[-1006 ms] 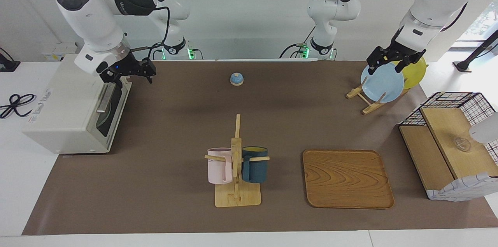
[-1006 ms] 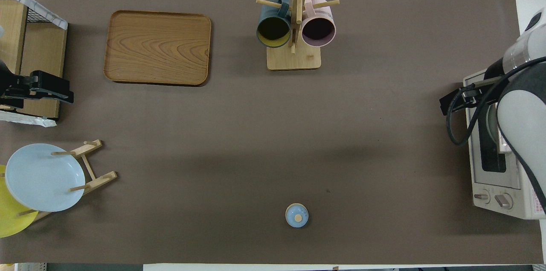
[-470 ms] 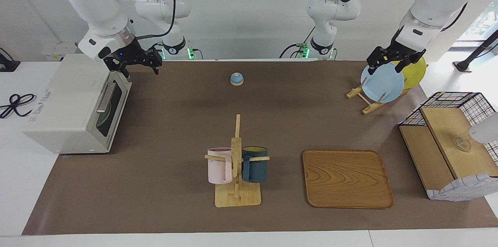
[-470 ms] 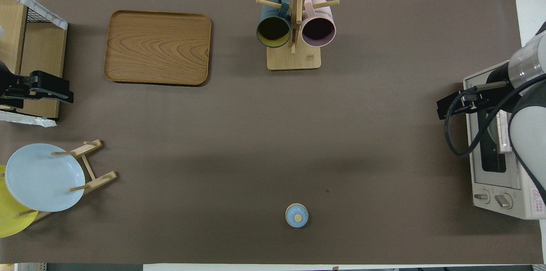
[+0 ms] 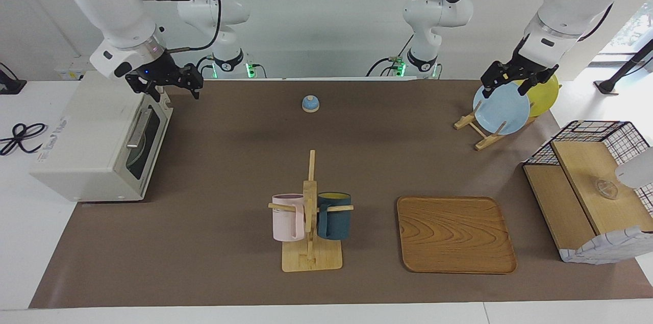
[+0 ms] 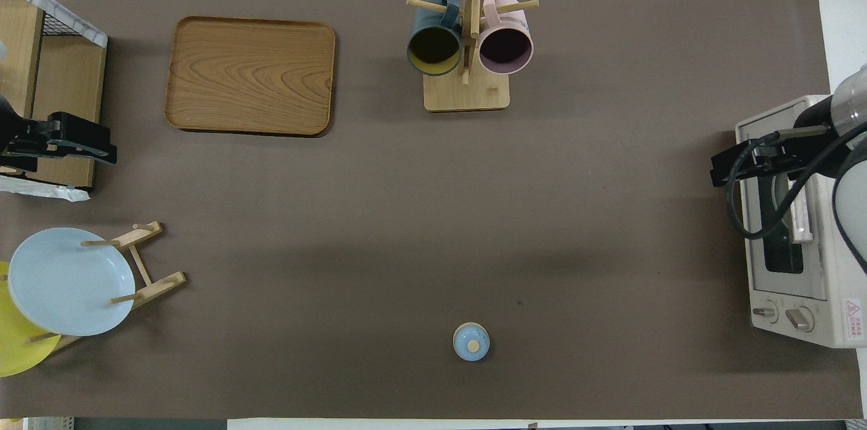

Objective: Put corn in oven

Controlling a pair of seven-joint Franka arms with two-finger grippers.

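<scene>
The right gripper (image 5: 168, 86) hovers over the closed oven (image 5: 97, 140), so the corn is perhaps already inside. The left gripper (image 5: 510, 79) waits above the plates; both grippers' jaws stand open.

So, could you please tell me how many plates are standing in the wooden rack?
2: a blue plate and a yellow plate just nearer the robots, both upright in the rack under the left gripper.
</scene>
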